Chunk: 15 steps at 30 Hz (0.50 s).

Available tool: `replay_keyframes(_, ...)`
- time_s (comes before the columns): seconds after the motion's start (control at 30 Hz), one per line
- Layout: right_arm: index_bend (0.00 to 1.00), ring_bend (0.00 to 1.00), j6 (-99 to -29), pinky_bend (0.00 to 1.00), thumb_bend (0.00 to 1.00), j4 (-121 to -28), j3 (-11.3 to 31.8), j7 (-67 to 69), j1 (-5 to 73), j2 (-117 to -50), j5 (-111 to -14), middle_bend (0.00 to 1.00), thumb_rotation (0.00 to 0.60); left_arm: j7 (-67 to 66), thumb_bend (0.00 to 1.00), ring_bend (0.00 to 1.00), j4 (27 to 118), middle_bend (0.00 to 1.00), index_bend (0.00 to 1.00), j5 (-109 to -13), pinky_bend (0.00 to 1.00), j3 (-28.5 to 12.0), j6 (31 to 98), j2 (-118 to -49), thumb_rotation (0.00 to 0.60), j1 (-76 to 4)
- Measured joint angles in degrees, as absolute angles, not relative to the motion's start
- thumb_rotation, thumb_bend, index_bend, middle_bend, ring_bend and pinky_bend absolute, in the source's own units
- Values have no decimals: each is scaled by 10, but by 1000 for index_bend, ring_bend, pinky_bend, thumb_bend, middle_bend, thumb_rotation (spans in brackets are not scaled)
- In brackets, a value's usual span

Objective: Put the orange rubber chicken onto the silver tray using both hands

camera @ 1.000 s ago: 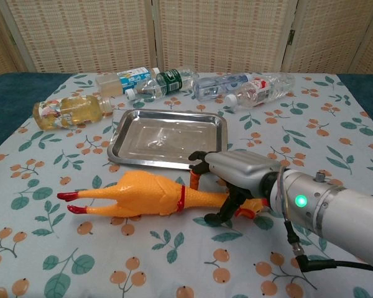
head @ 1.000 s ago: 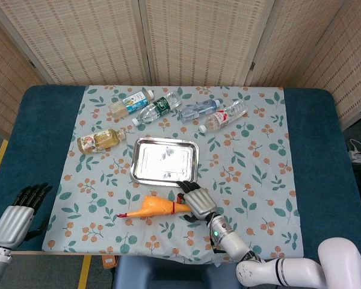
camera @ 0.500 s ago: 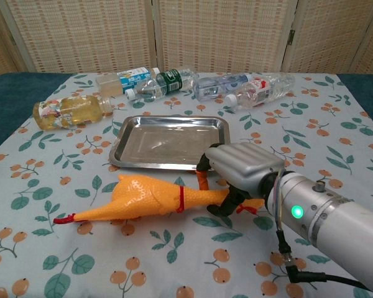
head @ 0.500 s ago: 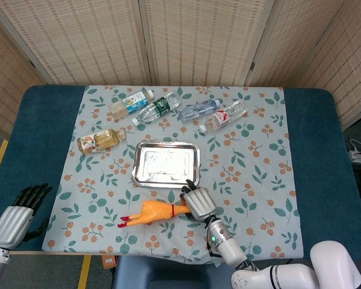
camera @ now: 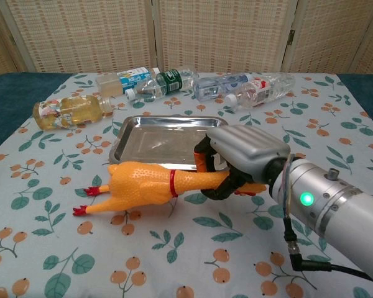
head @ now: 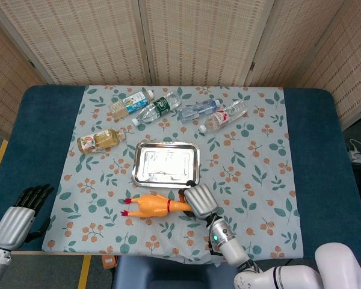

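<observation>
Bottles [head: 168,108] lying behind silver tray [head: 145,179], right hand [camera: 245,155] gripping orange rubber chicken [camera: 143,188], left hand [head: 18,217] empty, spread.

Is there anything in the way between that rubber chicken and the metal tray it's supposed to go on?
Nothing visible. The orange rubber chicken, held at its neck by the right hand, sits just in front of the silver tray, which is empty. The bottles lie beyond it.

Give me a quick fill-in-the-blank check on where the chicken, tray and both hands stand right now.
1. The right hand grips the orange rubber chicken by its ____ end.
2. The silver tray holds ____.
3. The left hand is off the cloth, holding ____.
4. The chicken's red feet point toward the robot's ____.

Missing words: neck; nothing; nothing; left
</observation>
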<state>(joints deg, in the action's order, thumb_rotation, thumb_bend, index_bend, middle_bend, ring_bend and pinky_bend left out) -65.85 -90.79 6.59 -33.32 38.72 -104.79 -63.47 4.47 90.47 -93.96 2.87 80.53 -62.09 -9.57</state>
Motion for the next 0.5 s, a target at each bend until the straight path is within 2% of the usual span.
replay_keyframes(0.13,945,821,-651,1000,378,-920,72,-272,383,-1025,-665,623,600,57,458,75,889,87,0,-967,193,29,825,-635,600,-97)
replay_keyframes(0.3,946,832,-638,1000,377,-932,81,-211,381,-996,-692,630,600,105,446,128,868,135,0,-1015,250,39,836,-657,600,-109)
replay_keyframes(0.37,946,833,-633,1000,377,-936,87,-190,381,-985,-698,630,600,118,424,121,867,121,0,-1028,259,42,830,-664,600,-121)
replay_keyframes(0.5,946,833,-618,1000,377,-941,102,-165,382,-973,-696,630,600,140,392,5,880,1,0,-1030,211,43,782,-670,600,-154)
